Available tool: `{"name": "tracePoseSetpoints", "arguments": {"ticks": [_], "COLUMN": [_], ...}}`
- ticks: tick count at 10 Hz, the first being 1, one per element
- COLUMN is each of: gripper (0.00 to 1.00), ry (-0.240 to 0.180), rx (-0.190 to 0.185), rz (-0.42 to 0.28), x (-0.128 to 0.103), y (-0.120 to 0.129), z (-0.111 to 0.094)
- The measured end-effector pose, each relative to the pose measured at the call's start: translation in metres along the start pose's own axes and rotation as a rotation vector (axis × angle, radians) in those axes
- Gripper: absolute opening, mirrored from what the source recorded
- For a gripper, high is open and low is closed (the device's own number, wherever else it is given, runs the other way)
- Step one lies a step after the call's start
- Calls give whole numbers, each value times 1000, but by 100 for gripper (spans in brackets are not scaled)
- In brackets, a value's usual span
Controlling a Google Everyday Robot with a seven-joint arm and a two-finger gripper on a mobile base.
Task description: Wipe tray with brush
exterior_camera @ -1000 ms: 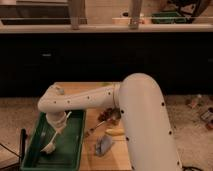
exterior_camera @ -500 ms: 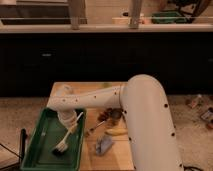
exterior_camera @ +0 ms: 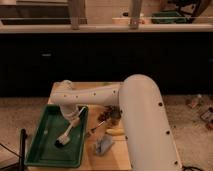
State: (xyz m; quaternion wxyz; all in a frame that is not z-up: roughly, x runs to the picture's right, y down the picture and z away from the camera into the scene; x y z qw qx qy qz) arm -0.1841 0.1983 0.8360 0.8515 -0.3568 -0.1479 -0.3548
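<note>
The wiping itself looks to be the step in hand; the tray [exterior_camera: 42,150] lies at the near left corner of the wooden table [exterior_camera: 117,161], and the brush [exterior_camera: 66,135] stands slanted inside it, its dark head down on the tray floor about mid-tray and its pale handle rising toward the tray's far right rim; the gripper [exterior_camera: 75,117] hangs just above that rim, at the upper end of the handle, and seems to be carrying the brush, its jaws pinched on the handle; judging from this, the next move calls for dragging the head across the tray floor while keeping the bristles pressed down and inside the rim; right of the tray, near it, lie a grey utensil [exterior_camera: 98,128], a yellowish item [exterior_camera: 115,132] and a bluish bundle [exterior_camera: 104,145]; no brand, label or writing can be read anywhere.
</note>
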Motion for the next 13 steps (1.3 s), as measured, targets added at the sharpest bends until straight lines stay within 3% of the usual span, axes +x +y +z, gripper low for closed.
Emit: {"name": "tracePoseSetpoints", "arguments": {"ticks": [4, 7, 13], "gripper": [0, 0, 0], "ry": [-1, -36, -85], "rx": [85, 136, 150], "rz": [2, -48, -138], "x": [-5, -26, -49], "y": [-24, -31, -6], "z": [-14, -24, -35]}}
